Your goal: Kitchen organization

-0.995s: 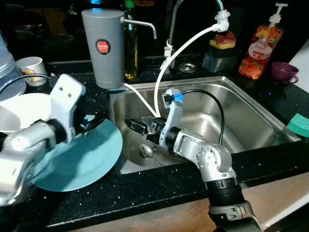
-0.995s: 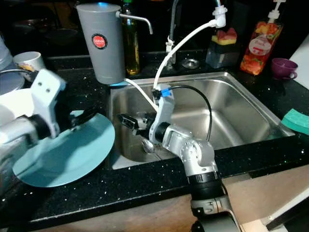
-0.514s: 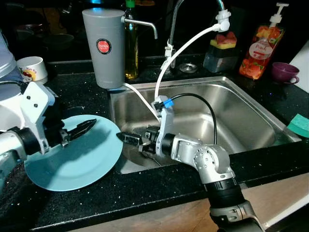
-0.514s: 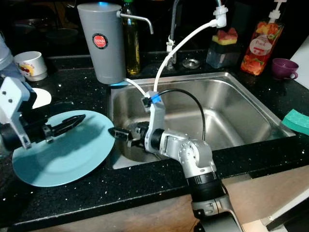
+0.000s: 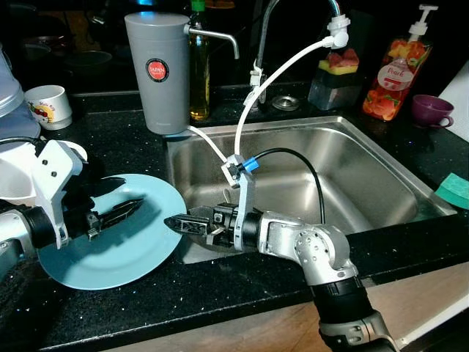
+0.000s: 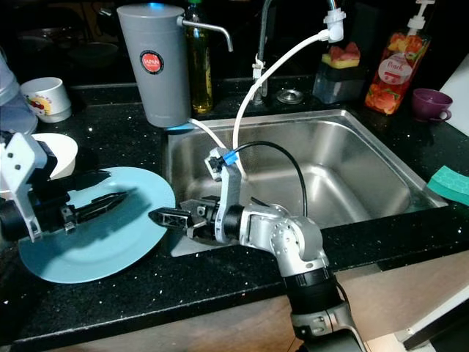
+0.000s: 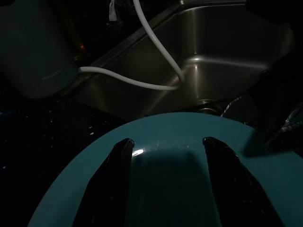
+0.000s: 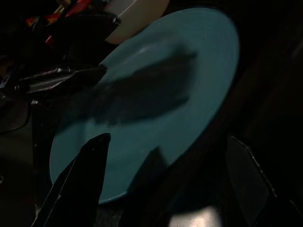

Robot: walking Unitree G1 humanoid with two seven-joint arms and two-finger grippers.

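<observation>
Plate [image 5: 117,246] lies on the desk's front edge beside the sink [image 5: 366,169]; left gripper [image 5: 121,211] fingers spread above it, right gripper [image 5: 183,222] fingers parted at its rim.

Black speckled countertop [image 5: 220,286] runs round a steel sink [image 5: 366,169]. On it: a teal plate [image 5: 124,249] left of the basin, grey filter jug [image 5: 157,70], white mug [image 5: 50,105], purple cup [image 5: 431,108], soap bottle [image 5: 399,70].

home kitchen: sink [image 5: 381,158], faucet [image 5: 267,29]
</observation>
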